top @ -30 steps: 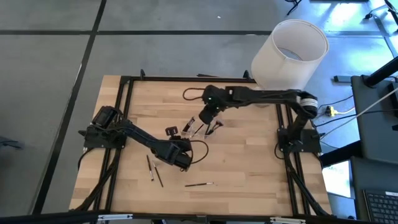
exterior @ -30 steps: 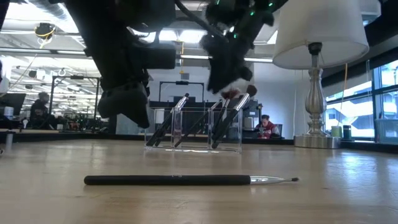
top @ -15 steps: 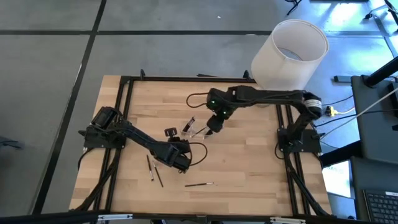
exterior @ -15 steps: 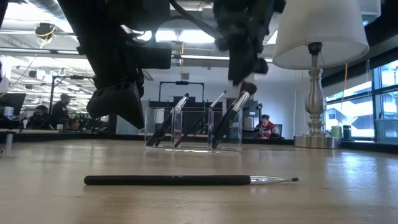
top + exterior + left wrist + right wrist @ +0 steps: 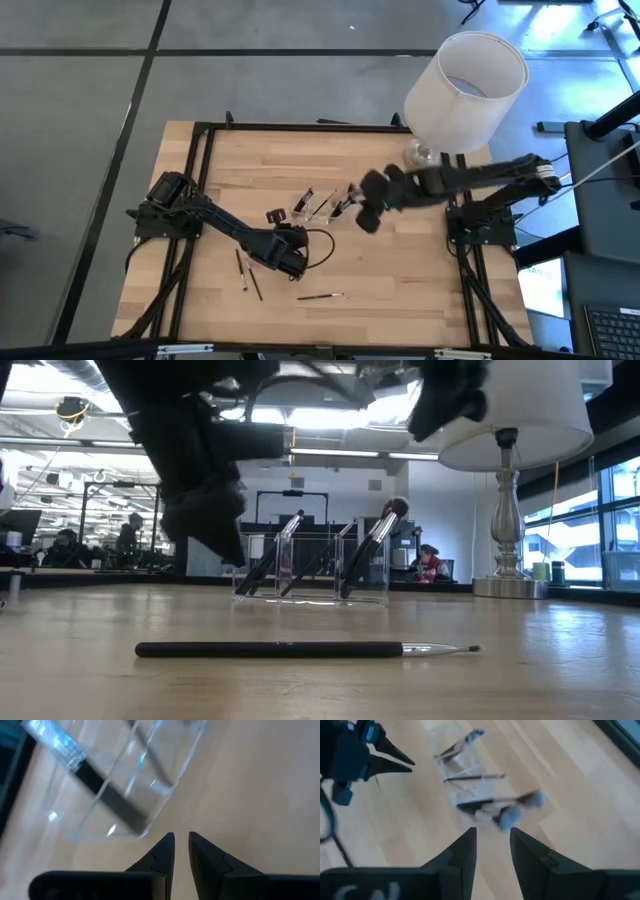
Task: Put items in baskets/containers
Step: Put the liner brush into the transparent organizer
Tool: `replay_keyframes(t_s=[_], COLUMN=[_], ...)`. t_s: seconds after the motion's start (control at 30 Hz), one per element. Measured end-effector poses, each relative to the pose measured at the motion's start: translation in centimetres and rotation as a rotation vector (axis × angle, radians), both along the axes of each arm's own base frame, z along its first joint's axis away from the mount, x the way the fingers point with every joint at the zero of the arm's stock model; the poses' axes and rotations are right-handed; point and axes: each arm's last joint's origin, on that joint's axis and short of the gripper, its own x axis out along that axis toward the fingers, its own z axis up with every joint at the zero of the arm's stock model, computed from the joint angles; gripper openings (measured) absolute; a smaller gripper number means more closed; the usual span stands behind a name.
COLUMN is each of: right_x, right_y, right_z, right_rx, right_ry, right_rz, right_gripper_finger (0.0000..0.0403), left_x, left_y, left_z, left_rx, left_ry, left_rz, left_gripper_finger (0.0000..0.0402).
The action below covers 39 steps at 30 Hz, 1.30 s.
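Observation:
The clear plastic tray (image 5: 318, 205) stands mid-table, and several dark brushes lean in its compartments (image 5: 312, 560), one with a round head (image 5: 396, 508). Three more brushes lie flat on the wood: one near the front edge (image 5: 320, 296) (image 5: 300, 649) and two side by side (image 5: 241, 268) (image 5: 255, 282). My left gripper (image 5: 293, 236) (image 5: 180, 844) hovers low just in front of the tray, its fingers a narrow gap apart and empty. My right gripper (image 5: 368, 215) (image 5: 491, 840) is raised to the right of the tray, open and empty.
A lamp with a big white shade (image 5: 465, 85) stands on a silver base (image 5: 510, 585) at the far right corner. The small black camera mount on my left arm is left of the tray. A black cable (image 5: 320, 240) loops by my left gripper. People sit in the room behind.
My right gripper, which was down at the tray's right compartment with the round-headed brush, has risen and drawn back toward the table's right edge. The brush has stayed behind, leaning in that compartment.

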Motion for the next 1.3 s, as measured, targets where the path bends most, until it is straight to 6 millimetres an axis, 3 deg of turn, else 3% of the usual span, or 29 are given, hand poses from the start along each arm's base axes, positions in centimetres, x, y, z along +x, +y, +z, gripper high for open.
replay_keyframes(t_s=[0.17, 0.27, 0.4, 0.53, 0.7, 0.87, 1.03, 1.3], right_x=[-1.3, -1.5, -1.4, -1.2, -1.3, -1.8, -2.6, -4.8], right_y=[4.4, 6.2, 7.2, 7.2, 6.7, 6.2, 6.2, 9.4], right_z=[-4.0, -5.0, -4.0, -2.1, -0.8, -0.9, -1.4, -1.7], right_rx=[0.022, 0.044, 0.022, -0.052, -0.207, -0.308, -0.292, -0.259], right_ry=[-0.056, -0.106, -0.147, -0.196, -0.229, -0.214, -0.186, -0.243], right_rz=[0.061, 0.123, 0.193, 0.234, 0.2, 0.095, 0.006, -0.021], right_gripper_finger=[0.0118, 0.0118, 0.0118, 0.0118, 0.0118, 0.0118, 0.0118, 0.0118], left_x=[2.1, 3.8, 5.5, 6.2, 7.0, 7.4, 8.4, 11.2], left_y=[-1.0, -2.1, -3.4, -3.7, -4.5, -5.8, -7.4, -9.5], left_z=[0.6, 0.7, -0.1, -1.0, -0.1, 1.6, 0.9, -0.5], left_rx=[-0.116, -0.243, -0.446, -0.474, -0.562, -0.589, -0.543, -0.488], left_ry=[-0.184, -0.286, -0.367, -0.328, -0.333, -0.311, -0.296, -0.278], left_rz=[-0.082, -0.217, -0.388, -0.397, -0.454, -0.462, -0.426, -0.389], left_gripper_finger=[0.0047, 0.0048, 0.0056, 0.0069, 0.009, 0.0114, 0.012, 0.012])
